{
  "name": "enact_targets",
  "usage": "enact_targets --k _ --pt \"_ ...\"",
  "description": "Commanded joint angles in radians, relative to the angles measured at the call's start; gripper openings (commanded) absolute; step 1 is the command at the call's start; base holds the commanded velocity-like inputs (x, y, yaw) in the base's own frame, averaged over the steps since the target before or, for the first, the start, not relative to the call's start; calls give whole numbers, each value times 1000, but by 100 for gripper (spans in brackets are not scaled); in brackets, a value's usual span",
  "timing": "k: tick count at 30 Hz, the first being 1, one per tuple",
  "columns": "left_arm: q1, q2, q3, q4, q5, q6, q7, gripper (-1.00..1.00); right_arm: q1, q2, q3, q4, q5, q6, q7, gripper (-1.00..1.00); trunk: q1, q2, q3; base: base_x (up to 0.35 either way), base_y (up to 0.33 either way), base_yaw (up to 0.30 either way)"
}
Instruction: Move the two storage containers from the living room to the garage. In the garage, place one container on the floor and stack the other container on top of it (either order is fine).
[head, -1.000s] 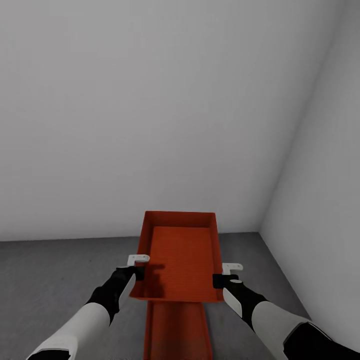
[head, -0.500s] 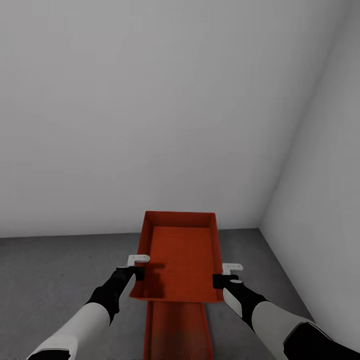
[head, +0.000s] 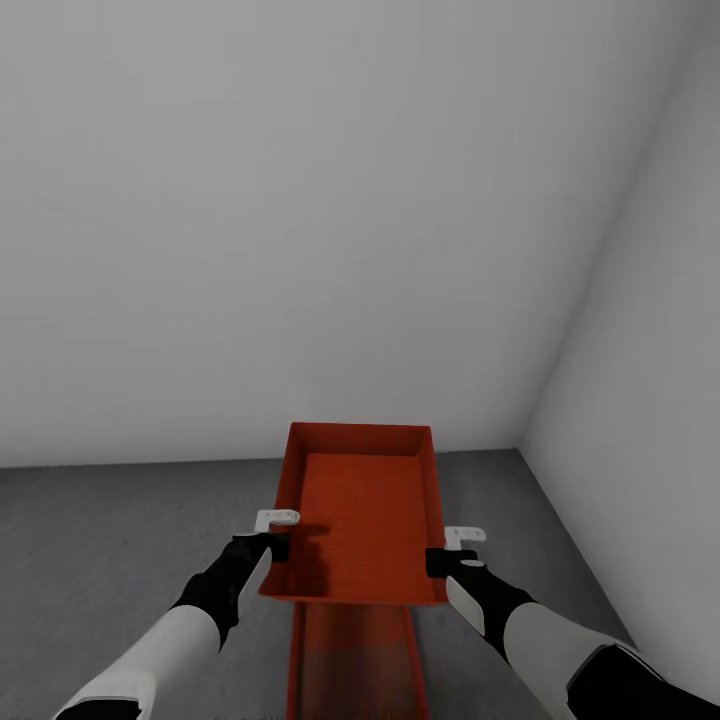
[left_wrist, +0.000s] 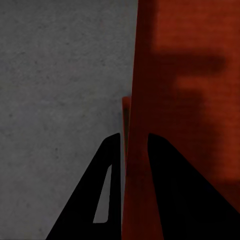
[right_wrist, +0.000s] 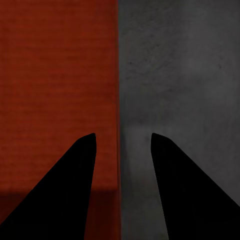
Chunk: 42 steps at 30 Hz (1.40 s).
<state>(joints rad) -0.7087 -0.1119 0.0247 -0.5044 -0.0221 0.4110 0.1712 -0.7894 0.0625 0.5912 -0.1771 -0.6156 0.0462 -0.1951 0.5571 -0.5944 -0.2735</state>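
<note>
An orange-red storage container (head: 360, 510) hangs level in front of me over the grey concrete floor (head: 110, 540) of the garage. Below it, the second storage container (head: 350, 665) lies on the floor, partly covered by the upper one. My left gripper (head: 277, 537) is shut on the upper container's left wall (left_wrist: 127, 130), with one black finger (left_wrist: 107, 190) outside and the other inside. My right gripper (head: 452, 550) straddles the right wall (right_wrist: 118, 100) with its fingers (right_wrist: 75, 180) wide apart, open and not pinching it.
A plain white wall (head: 300, 220) stands close ahead, and a second white wall (head: 650, 400) meets it in a corner at the right. Bare concrete stretches to the left of the containers, with a narrower strip on the right.
The line where wall meets floor sits slightly higher in the picture, so the camera has shifted. Both grippers and the held container keep their places.
</note>
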Motion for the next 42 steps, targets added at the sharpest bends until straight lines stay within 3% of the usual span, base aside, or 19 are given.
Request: enact_targets --k 1,11,42 --pt "0 0 -11 1 16 5 5 -100 -1 -30 6 -2 13 3 -70 -100 4 -9 -6 0 0 0" --pt "0 0 -11 1 16 5 6 -100 -1 -32 6 -1 13 2 -69 -100 42 -79 -49 0 0 0" --pt "0 -1 -11 1 16 4 9 -100 -2 -33 6 1 13 3 -67 -100 42 -79 -99 0 0 0"
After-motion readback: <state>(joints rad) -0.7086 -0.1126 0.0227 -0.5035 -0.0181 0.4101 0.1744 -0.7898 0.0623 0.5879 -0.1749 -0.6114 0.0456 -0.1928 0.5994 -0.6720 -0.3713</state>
